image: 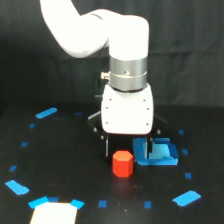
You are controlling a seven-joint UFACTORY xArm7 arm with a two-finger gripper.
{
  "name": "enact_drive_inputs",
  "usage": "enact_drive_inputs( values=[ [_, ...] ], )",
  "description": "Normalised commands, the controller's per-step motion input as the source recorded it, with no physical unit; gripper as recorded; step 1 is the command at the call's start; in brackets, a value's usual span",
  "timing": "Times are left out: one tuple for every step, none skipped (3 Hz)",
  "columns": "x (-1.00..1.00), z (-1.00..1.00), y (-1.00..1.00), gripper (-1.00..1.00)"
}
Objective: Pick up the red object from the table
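The red object [122, 163], a small faceted stub, stands on the black table [60, 165] just below the white gripper housing. My gripper [128, 149] hangs directly over and slightly behind it. The dark fingers [106, 146] are spread apart, open, and wider than the red object. One finger shows at the exterior view's left of the object, while the other is hard to make out against the blue block. Nothing is held between them. I cannot tell whether the fingertips reach down around the red object or stop just behind it.
A larger blue block [157, 153] sits close to the red object on the exterior view's right, next to the gripper. Blue tape marks [46, 113] ring the table, and a bright white patch [53, 214] lies at the bottom left.
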Motion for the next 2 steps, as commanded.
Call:
enact_drive_inputs(
  values=[
    [0.01, -1.0, -0.64, 1.0],
    [-0.03, -0.43, -0.05, -1.0]
  ],
)
